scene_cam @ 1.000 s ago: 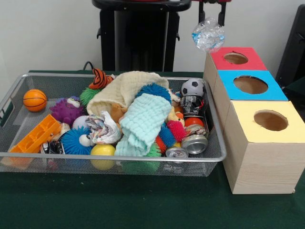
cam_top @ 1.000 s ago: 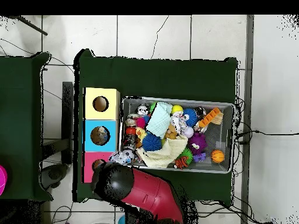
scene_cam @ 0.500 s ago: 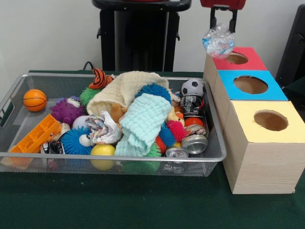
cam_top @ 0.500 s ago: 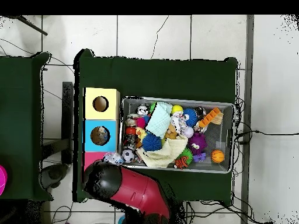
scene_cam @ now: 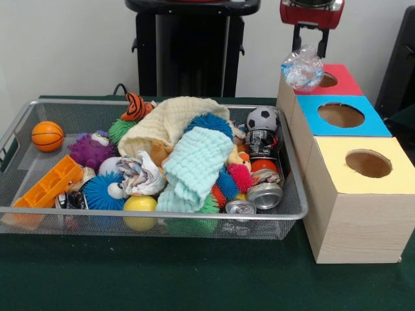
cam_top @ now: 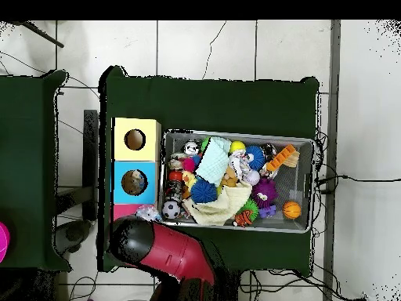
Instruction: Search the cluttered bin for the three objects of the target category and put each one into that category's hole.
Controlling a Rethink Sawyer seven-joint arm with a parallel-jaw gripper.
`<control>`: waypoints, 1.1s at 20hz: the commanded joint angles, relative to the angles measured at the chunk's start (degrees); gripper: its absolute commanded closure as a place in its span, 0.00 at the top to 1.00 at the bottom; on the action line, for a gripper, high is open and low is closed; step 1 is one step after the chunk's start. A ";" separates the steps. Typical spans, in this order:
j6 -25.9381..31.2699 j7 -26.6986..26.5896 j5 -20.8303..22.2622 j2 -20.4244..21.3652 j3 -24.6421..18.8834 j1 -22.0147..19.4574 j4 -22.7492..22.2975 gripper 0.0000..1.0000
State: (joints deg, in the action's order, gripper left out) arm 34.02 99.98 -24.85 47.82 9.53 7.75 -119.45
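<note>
My gripper (scene_cam: 309, 52) hangs at the far right, shut on a crumpled clear plastic wad (scene_cam: 303, 67). The wad hovers just above the near left edge of the red box (scene_cam: 342, 83), beside its round hole (scene_cam: 327, 79). From overhead the arm's head (cam_top: 137, 239) covers most of the red box (cam_top: 119, 211), and the wad (cam_top: 147, 212) shows at the head's edge. The wire bin (scene_cam: 155, 214) holds crushed cans (scene_cam: 264, 194), a black can (scene_cam: 262, 142), spiky balls and cloths.
A blue box (scene_cam: 340, 115) and a yellow box (scene_cam: 367, 163), each with a round hole, stand in a row in front of the red one, right of the bin. A soccer ball (scene_cam: 262, 118) and a basketball (scene_cam: 47, 135) lie in the bin.
The gripper has carried the plastic wad to the right and lower, from beside the boxes to just over the red box's edge.
</note>
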 commanded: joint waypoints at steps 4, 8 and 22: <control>-4.56 16.64 -4.38 -4.39 -3.76 1.50 3.06 0.00; -3.87 17.50 -5.61 -4.94 -3.77 2.17 4.52 0.00; -1.25 20.30 -7.15 -8.40 -3.59 3.00 10.86 0.00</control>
State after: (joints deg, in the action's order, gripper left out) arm 33.89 105.12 -28.16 42.59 9.50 11.68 -117.07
